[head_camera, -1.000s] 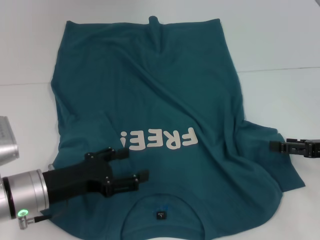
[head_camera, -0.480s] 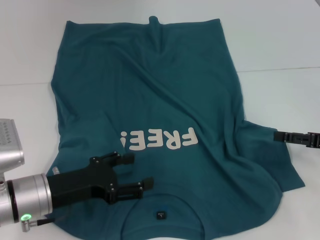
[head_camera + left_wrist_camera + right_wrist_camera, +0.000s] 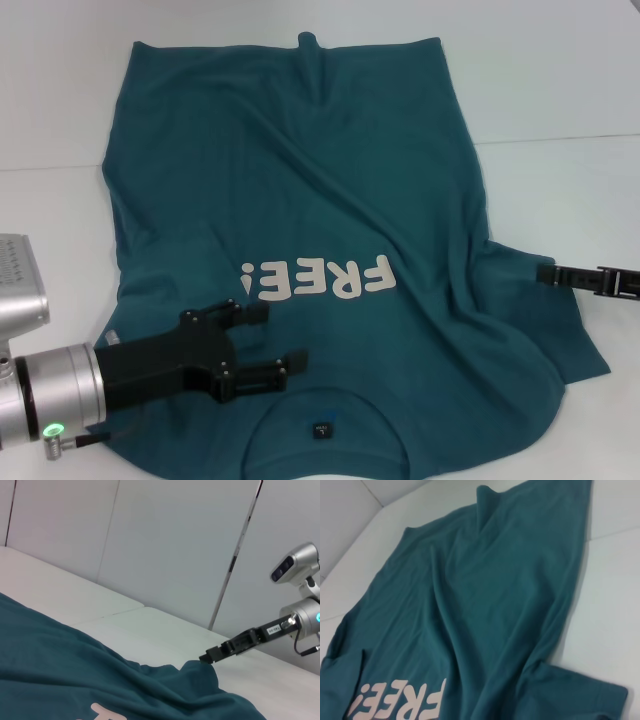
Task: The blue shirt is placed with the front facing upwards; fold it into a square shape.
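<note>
The large dark teal-blue cotton short-sleeved T-shirt [image 3: 320, 240] lies spread face up across the white tabletop [image 3: 560, 200], filling the middle of the head view from 12 o'clock down to 6 o'clock. Its hem sits at 12 o'clock and its collar, with a small dark neck label [image 3: 322, 431], at 6 o'clock. The cream "FREE!" lettering [image 3: 315, 279] reads upside down just below centre. Long diagonal creases run from the hem toward 4 o'clock, and a small peak of cloth stands up on the hem edge at 12 o'clock. The right sleeve fans out toward 4 o'clock; the left sleeve lies folded over on top of the shirt at 8 o'clock.

The black left hand [image 3: 270, 340] on its silver arm reaches in from 8 o'clock and hovers over the shirt's left shoulder, just beside the collar, with its fingers [image 3: 255, 313] spread apart and nothing between them.

The black right hand [image 3: 548, 273] comes in from 3 o'clock, its tip at the edge of the right sleeve. In the left wrist view [image 3: 206, 657] it meets a raised fold of the sleeve, but whether its fingers are apart or closed on the cloth cannot be told.
</note>
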`<state>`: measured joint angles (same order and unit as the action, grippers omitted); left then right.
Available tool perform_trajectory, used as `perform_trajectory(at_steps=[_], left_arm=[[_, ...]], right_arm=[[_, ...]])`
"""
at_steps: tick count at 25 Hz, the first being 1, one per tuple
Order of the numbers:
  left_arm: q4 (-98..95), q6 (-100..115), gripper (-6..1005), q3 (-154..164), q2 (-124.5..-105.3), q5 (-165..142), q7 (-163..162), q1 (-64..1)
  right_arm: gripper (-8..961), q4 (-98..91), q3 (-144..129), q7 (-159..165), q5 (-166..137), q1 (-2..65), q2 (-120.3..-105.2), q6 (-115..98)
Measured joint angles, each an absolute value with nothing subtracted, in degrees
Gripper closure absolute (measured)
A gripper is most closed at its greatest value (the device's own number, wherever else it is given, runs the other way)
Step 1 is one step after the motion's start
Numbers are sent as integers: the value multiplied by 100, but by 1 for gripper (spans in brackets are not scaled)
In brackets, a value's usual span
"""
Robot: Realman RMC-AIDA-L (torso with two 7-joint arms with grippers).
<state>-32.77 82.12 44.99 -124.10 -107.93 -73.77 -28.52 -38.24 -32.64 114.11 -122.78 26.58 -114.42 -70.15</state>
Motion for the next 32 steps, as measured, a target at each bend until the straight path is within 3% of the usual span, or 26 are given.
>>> perform_trajectory(at_steps=[13, 19, 30, 32], left_arm=[[-3272, 8071, 92, 4497, -12401, -10801, -7382, -2883], [-3269, 8034, 92, 4479, -12405, -10819, -7364, -2861], [-3257, 8033, 92, 4464, -12410, -10809, -7353, -2847], [-3253, 8033, 92, 4464, -12410, -10809, -7352, -2847]], right_arm=[[103, -3631, -3333, 11292, -12277, 2754, -11578, -6745], [187, -3643, -3309, 11253, -12248, 2726, -11601, -6707], [651, -3640, -3275, 11232, -12230, 2707, -11632, -6576], [879, -3635, -3264, 11218, -12211, 2707, -11642, -6529]])
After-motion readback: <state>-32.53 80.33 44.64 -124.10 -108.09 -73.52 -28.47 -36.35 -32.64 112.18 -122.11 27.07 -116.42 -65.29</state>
